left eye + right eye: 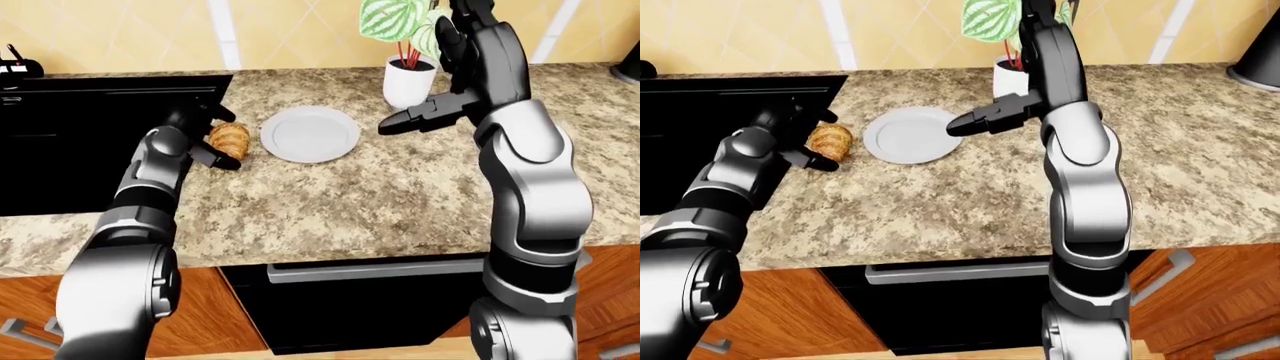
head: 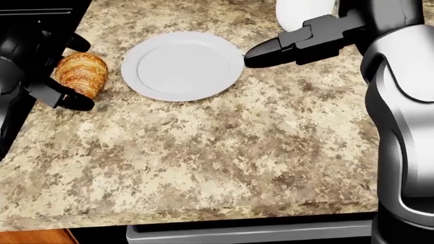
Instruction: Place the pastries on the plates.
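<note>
Left hand (image 2: 57, 76) is reaching round the croissant (image 2: 82, 74) with spread fingers: one dark finger is lying along its lower left side, another is showing above it near the stove edge, so the hand is standing open about the pastry rather than clamped on it. Whether any pad is actually touching the crust is too fine to tell. The croissant is sitting on the counter (image 2: 224, 152), just beside the plate (image 2: 181, 65) on the plate's left in the head view, not on it. It is probably light, flaky and easily crushed, so a gentle hold across its thick middle, fingers on opposite long sides, looks wisest; squeezing the tapered ends is likely to break them. The left forearm is coming in low from the view's left, over the black stove (image 1: 90, 127). Right hand (image 2: 268, 51) is hovering empty at the plate's right rim, fingers stretched out together and pointing left, with a potted plant (image 1: 405, 56) beyond it.
</note>
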You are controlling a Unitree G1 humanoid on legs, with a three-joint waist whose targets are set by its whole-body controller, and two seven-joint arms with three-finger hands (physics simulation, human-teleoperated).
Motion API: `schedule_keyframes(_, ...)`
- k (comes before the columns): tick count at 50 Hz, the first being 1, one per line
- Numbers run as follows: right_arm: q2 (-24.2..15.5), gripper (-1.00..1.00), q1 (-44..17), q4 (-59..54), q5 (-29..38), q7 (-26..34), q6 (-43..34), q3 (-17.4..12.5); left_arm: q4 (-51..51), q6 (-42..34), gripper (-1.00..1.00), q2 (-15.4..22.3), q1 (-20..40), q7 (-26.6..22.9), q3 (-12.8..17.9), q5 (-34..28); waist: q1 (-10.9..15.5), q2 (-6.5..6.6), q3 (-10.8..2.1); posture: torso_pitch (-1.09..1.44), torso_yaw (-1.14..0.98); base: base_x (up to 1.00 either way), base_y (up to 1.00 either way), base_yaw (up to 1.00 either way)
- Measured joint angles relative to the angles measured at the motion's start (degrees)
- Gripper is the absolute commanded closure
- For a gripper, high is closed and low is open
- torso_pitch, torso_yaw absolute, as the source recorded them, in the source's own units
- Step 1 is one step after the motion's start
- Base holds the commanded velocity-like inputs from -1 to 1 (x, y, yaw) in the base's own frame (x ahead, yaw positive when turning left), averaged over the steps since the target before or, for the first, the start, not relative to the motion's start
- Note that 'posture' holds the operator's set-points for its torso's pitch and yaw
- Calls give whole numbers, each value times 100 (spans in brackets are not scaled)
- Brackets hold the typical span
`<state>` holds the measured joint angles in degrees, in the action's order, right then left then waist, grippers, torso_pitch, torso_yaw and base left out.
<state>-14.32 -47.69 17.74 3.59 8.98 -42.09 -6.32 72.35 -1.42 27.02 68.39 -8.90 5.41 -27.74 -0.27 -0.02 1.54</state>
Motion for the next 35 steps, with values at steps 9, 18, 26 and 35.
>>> schedule_keyframes(9,-22,-100,-15,-5,-29,-3,-19,-5,47,-104,87,59,359,150,-15,-81,17,-18,21,0,0,0,0,0)
schedule_keyframes(18,-59,-100,-49,54,-55,-17,-51,-32,198,-118,100,-44,942,192,-24,-174,29,-27,21,0,0,0,0,0)
schedule_keyframes(26,-94,-100,50,177,-97,-24,-75,-68,389,-30,100,-448,1301,245,-25,-217,35,-44,31,0,0,0,0,0)
schedule_keyframes(35,-200,-100,131,556,-192,-18,-332,-156,561,-15,100,-972,1640,320,4,-165,36,-89,65,0,0,0,0,0)
